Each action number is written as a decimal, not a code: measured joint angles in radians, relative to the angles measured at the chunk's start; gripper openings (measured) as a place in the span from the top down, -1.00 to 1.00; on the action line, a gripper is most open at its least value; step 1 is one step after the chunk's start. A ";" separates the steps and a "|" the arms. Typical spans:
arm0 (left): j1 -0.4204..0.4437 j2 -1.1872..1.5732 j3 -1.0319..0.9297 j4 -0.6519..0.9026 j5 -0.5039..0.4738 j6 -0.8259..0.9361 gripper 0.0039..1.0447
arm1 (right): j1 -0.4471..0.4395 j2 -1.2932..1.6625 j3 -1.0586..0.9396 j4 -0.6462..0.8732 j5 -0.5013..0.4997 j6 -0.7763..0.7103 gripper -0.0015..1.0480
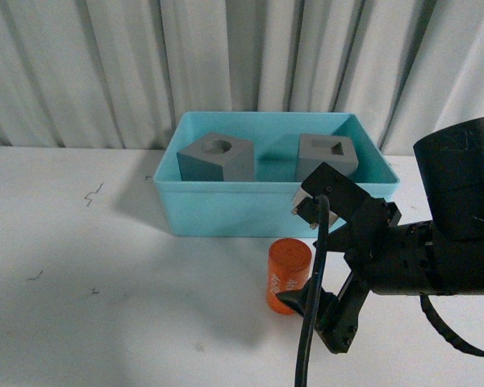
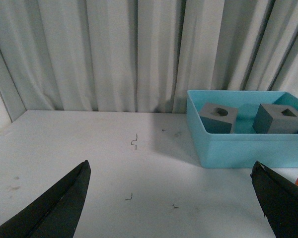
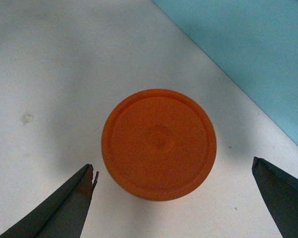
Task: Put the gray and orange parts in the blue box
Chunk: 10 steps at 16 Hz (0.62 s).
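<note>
Orange cylinder stands upright on the white table, just in front of the blue box and outside it. The round-holed gray cube and the slotted gray cube sit apart inside the box. Right gripper is spread wide, a finger on either side of the cylinder, neither touching it. Left gripper is also spread wide and holds nothing.

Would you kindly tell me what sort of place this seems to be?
Most likely a robot test bench or lab setup: a white table, a pale curtain backdrop, and staged props: a blue box holding two gray cubes, an orange cylinder in front.
</note>
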 joint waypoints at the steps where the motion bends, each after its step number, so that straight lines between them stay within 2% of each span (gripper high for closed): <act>1: 0.000 0.000 0.000 0.000 0.000 0.000 -0.88 | 0.001 0.010 0.017 0.000 0.000 0.000 -0.87; 9: 0.000 0.000 0.000 0.000 0.000 0.000 -0.88 | 0.014 0.048 0.057 -0.007 0.004 0.014 -0.87; 10: 0.000 0.000 0.000 0.000 0.000 0.000 -0.88 | 0.014 0.048 0.060 -0.004 0.003 0.020 -0.72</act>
